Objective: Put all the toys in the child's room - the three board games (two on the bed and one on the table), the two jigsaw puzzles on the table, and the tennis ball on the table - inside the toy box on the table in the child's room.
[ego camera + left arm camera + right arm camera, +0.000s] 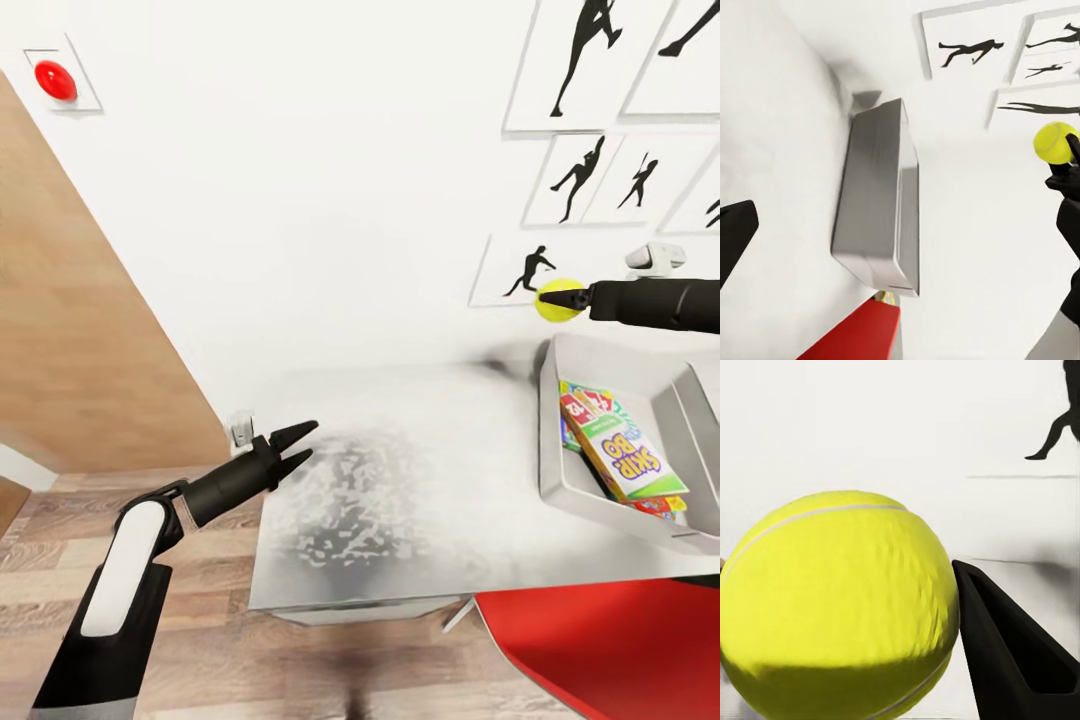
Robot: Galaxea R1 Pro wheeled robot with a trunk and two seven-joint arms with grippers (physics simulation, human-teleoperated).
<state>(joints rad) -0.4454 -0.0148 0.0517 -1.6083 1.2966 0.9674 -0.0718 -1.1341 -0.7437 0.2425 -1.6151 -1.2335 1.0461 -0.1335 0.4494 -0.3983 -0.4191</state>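
Grasping tennis ball (557,300) in right gripper (562,298) above toy box (600,362) | left gripper (295,448) released

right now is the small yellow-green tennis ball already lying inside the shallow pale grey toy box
No, the tennis ball is held in the right gripper in the air above the toy box's far corner, not lying inside it.

Yellow-green tennis ball (556,300) with a white seam; pale grey toy box (556,440); mottled grey-white bench (400,480); black gripper (290,447).
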